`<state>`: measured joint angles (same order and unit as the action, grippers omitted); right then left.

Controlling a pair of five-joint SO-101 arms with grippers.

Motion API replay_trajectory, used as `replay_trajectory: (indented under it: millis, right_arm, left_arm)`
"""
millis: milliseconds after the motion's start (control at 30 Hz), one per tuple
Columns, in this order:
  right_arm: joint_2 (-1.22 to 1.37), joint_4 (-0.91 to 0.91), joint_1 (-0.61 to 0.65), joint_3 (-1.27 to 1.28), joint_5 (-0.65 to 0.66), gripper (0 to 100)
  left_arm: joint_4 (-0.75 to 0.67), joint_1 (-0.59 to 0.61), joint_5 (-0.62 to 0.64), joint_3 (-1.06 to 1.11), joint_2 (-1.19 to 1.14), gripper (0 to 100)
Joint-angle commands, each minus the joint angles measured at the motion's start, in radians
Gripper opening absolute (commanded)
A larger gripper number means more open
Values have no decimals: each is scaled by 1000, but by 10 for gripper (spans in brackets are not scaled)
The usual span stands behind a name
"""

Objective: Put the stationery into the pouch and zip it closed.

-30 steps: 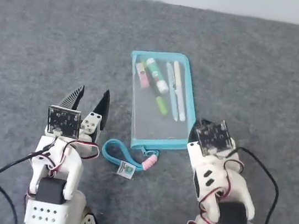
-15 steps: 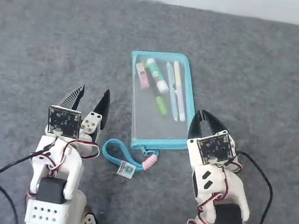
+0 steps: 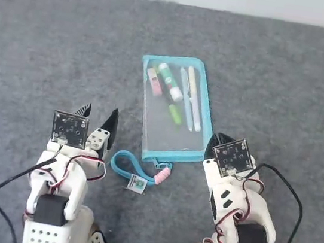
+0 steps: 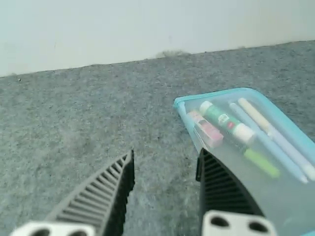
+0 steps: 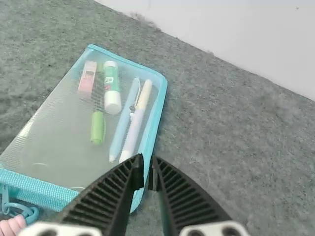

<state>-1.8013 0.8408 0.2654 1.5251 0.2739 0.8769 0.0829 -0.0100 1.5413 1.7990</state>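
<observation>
overhead camera looks down; both low wrist cameras share the pouch (image 3: 169,137).

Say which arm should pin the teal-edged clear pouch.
Right, probably: right tool sits shut by the teal-edged clear pouch's near corner; left tool is open over grey carpet, farther off.

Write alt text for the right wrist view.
A clear, blue-edged pouch lies flat on grey carpet, holding pens, a glue stick and an eraser. The arm's black jaws, shut and empty, sit in the foreground near its edge.
</observation>
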Motion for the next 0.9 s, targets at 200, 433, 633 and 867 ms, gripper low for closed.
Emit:
replay_trajectory:
  millis: [200,433,633,867]
  right_arm:
    - [277,-7,4,-153,-11,37]
    - [791,-82,4,-322,-12,37]
    - [1079,-87,2,-446,-12,37]
    - [1218,-87,2,-505,-12,37]
  left_arm:
    - [31,-3,-23,-79,18,192]
    - [-18,-3,-25,-136,-181,192]
    - [-78,3,-26,-349,-747,192]
    - [-77,5,-28,-581,-1263,192]
